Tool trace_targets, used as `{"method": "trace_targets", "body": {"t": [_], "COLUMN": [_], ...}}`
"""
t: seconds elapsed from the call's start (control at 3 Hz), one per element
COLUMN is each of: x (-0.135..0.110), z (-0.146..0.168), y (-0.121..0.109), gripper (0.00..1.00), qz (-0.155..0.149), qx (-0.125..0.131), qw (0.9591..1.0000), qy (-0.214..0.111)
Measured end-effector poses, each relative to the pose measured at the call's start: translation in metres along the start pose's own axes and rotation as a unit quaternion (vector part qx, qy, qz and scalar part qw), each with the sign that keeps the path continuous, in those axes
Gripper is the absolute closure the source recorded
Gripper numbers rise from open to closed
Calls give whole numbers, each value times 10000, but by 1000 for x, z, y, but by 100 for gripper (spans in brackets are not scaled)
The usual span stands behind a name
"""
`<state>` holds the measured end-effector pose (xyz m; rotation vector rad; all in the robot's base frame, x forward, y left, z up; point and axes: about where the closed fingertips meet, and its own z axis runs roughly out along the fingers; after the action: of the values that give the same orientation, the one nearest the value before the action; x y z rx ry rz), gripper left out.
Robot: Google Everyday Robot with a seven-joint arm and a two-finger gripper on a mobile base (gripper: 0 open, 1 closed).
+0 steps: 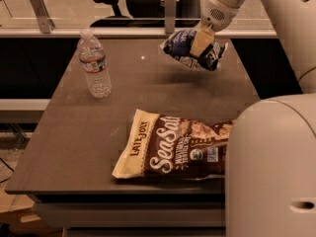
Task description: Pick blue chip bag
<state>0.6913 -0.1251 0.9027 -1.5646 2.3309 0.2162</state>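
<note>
The blue chip bag (183, 48) is a small dark navy foil bag with white lettering. It hangs in the air above the far right part of the dark table (148, 98), with its shadow on the tabletop below. My gripper (201, 44) comes down from the white arm at the upper right and is shut on the bag's middle. A cream finger (201, 41) shows across the front of the bag.
A large cream-and-brown "Sea Salt" chip bag (170, 144) lies flat near the table's front edge. A clear water bottle (94, 64) stands upright at the far left. My white robot body (271, 167) fills the lower right. A rail and an office chair lie behind the table.
</note>
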Motion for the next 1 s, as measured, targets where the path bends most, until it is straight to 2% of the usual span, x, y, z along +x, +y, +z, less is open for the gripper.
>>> {"method": "trace_targets", "body": {"t": [0.33, 1.0], "x": [-5, -9], "z": [-23, -81], "y": [5, 18], "gripper": [100, 100], "qz": [-172, -305], "qx": [4, 404], "qw": [9994, 9981], "qy": [-292, -359]}}
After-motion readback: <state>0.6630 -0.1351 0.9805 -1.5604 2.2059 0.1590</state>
